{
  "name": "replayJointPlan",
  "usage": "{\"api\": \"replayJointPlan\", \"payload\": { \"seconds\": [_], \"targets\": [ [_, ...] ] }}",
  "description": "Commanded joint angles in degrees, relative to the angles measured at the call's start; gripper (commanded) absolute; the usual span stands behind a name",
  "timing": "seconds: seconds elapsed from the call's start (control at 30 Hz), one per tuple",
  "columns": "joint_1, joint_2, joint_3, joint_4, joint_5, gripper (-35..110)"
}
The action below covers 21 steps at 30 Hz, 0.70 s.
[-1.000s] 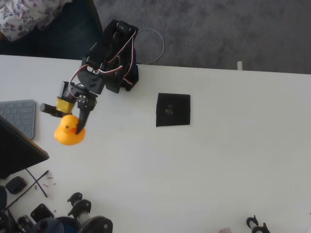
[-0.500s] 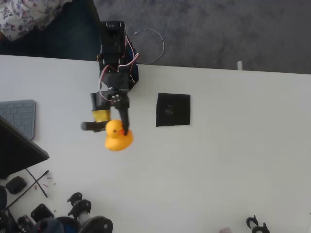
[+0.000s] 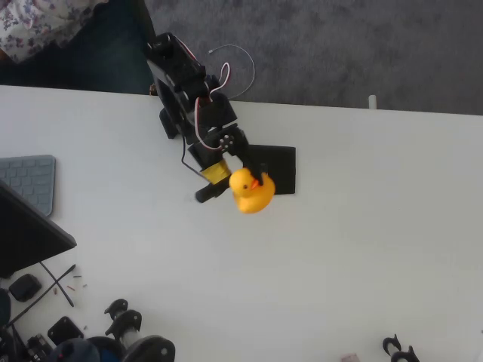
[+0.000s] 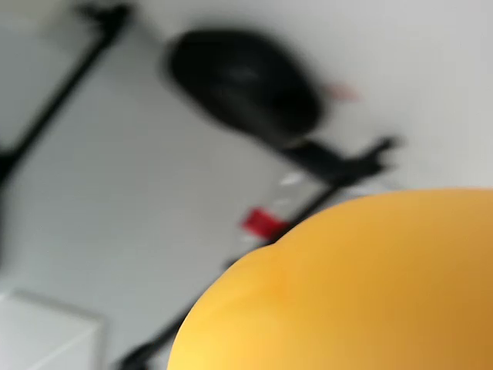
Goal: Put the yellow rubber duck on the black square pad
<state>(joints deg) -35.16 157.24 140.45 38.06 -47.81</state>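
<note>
Duck: the yellow rubber duck (image 3: pixel 251 191) is hanging above the white surface (image 3: pixel 362 249), overlapping the lower left corner of the black square pad (image 3: pixel 278 167) in the overhead view.
End effector: the end effector (image 3: pixel 250 181) is pinching the duck around its head and upper body.
Wrist view: the duck's body (image 4: pixel 362 293) is looming large and blurred, close to the lens.
Handling: the duck is looking light, hollow and soft, so it is probably yielding under pressure; its smooth rounded skin is likely slippery.
Hold: gripping across the narrower neck is seeming safest.
Risk: a squeezed toy may be springing sideways on release.
</note>
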Motion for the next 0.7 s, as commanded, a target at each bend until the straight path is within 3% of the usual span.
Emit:
{"api": "replayJointPlan", "payload": {
  "seconds": [0.0,0.4,0.67],
  "targets": [
    [-5.6,1.1,-3.4,5.0,2.3,11],
    [-12.7,1.0,-3.4,19.0,8.1,12],
    [-12.7,-3.4,-3.5,20.0,8.3,12]
  ]
}}
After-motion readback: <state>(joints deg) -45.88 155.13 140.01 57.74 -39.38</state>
